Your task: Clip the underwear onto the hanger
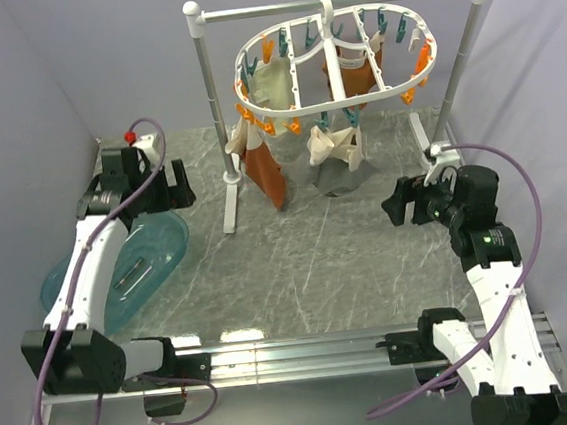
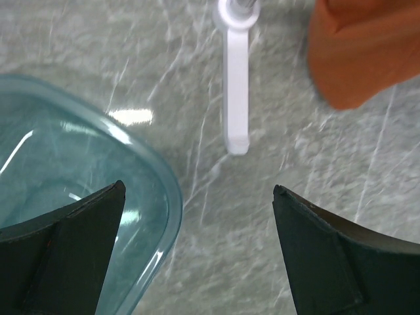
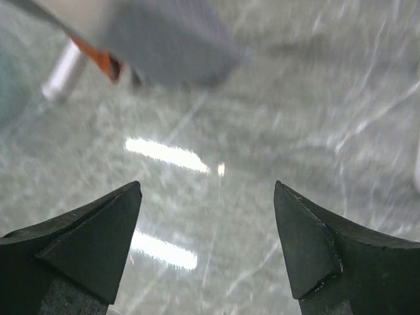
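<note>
The underwear (image 1: 336, 155) hangs pegged on the hanger (image 1: 295, 71), task apparently complete; left gripper (image 2: 197, 193) and right gripper (image 3: 207, 187) stand spread wide, holding nothing.

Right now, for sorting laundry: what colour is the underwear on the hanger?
Underwear: cream-beige with a grey lower part, best in the top external view.

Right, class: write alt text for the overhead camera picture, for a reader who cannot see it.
A white oval hanger with orange and teal pegs hangs from a metal rail stand, holding the cream-and-grey underwear beside rust-orange garments. The left arm, above a teal dish, and the right arm are both apart from it on a grey marbled table.
</note>
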Available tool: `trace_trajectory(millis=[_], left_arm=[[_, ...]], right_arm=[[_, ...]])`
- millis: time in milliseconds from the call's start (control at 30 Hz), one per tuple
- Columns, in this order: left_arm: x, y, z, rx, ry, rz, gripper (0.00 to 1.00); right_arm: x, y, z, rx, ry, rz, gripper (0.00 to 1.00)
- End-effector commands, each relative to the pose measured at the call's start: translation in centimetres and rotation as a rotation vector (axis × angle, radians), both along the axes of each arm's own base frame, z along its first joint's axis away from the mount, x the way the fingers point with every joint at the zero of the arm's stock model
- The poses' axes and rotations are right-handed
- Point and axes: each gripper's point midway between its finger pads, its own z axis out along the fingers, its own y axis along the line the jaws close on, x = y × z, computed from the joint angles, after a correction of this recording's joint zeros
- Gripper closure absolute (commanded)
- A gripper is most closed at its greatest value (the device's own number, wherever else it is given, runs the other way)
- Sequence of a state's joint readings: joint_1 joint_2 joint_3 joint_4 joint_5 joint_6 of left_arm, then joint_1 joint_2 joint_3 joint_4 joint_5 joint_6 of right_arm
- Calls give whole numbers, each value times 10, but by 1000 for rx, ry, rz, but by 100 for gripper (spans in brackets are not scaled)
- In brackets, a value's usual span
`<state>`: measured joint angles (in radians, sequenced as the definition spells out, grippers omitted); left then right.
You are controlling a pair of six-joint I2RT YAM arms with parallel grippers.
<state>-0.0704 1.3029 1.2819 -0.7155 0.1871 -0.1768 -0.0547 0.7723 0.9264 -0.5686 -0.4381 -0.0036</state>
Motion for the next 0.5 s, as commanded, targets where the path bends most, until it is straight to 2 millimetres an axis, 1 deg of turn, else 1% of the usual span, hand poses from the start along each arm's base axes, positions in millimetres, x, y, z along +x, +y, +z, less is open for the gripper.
trace_trajectory(millis=[0, 33, 67, 100, 133, 167, 200, 367, 467], left_arm=[[-13, 12, 12, 52, -96, 18, 1], [-18, 12, 13, 48, -100, 25, 1], [-22, 14, 3, 51, -80, 34, 1], [-25, 14, 0, 51, -78, 34, 1], [-29, 14, 2, 51, -92, 35, 1], [-32, 15, -4, 51, -84, 39, 1], [-33, 16, -5, 52, -85, 40, 1], [-38, 17, -4, 55, -91, 50, 1], [-40, 18, 2, 63, -120, 38, 1]], right_arm=[[-10, -3, -23, -38, 49, 17, 11], [-12, -3, -27, -33, 61, 21, 11], [-14, -2, -32, -25, 68, 25, 10], [-15, -2, -32, -23, 68, 22, 9], [-16, -2, -33, -21, 64, 20, 9], [-18, -2, -33, -21, 60, 19, 9], [-19, -3, -34, -22, 64, 15, 9], [-23, -4, -29, -20, 41, 7, 9], [-25, -7, -24, -23, 17, -11, 8]])
